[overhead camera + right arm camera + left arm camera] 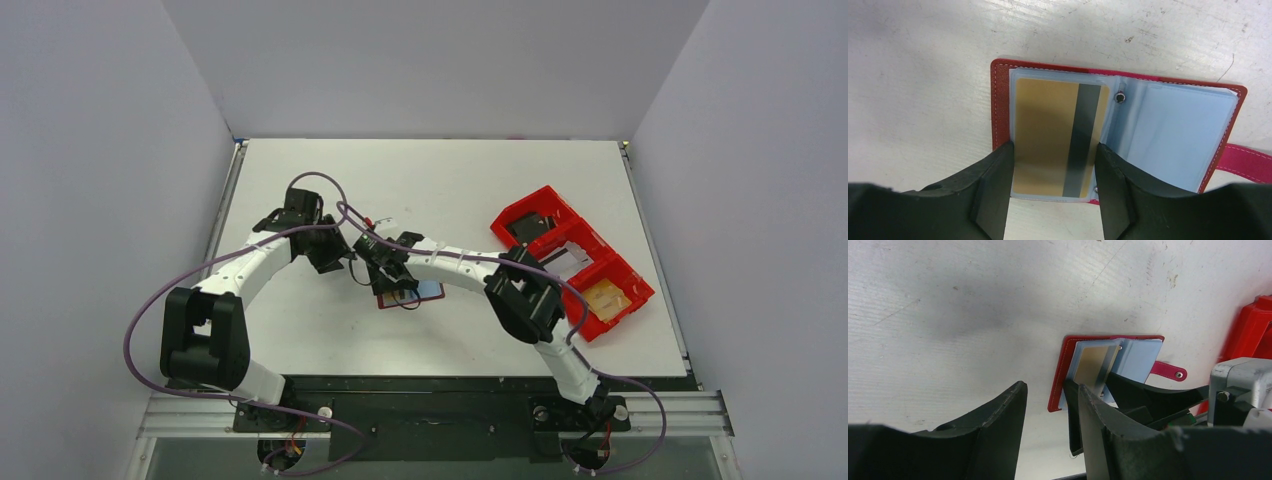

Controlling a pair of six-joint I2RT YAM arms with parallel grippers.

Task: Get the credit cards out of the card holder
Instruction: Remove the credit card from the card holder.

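**A:** Where does everything sit, biggest first?

**B:** On the table [430,180], the red tray [545,192] lies at 3 o'clock of the card holder [1001,105]. The holder is spread flat so its pockets face you.

**A:** And my claws?

**B:** Your left gripper [1051,387] hovers at the holder's 10 o'clock, jaws apart and empty, probably ready to pin the cover. Your right gripper [1052,147] straddles the gold card [1045,115] in the 9 o'clock pocket. I cannot tell whether it pinches. The light blue 3 o'clock pocket is empty.
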